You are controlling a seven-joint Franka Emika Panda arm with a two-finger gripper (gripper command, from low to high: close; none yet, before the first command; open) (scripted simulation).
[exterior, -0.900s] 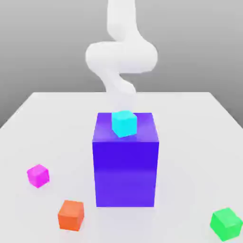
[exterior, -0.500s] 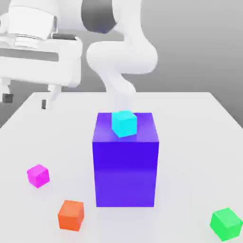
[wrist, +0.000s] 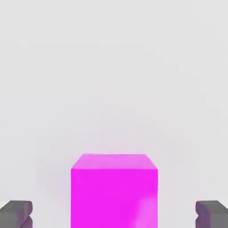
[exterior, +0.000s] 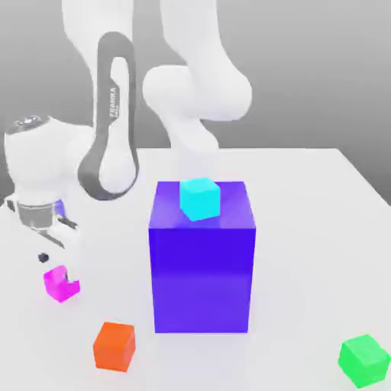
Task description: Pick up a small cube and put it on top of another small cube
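The small magenta-pink cube point(exterior: 61, 285) rests on the white table at the exterior view's left. My gripper point(exterior: 54, 266) has come down right over it and is open. In the hand view the magenta cube point(wrist: 114, 191) sits midway between the two dark fingertips point(wrist: 16, 214), with a clear gap on each side, so nothing is gripped. The small orange-red cube point(exterior: 114, 346) lies on the table nearer the front edge, a little to the right of the magenta one, apart from it.
A big blue-violet block point(exterior: 202, 267) stands mid-table with a small cyan cube point(exterior: 200, 198) on top. A small green cube point(exterior: 364, 360) lies at the front right. The white arm point(exterior: 114, 145) reaches down on the block's left.
The arm swung into view and dropped from high above the table's left side down onto the magenta cube. None of the cubes has moved.
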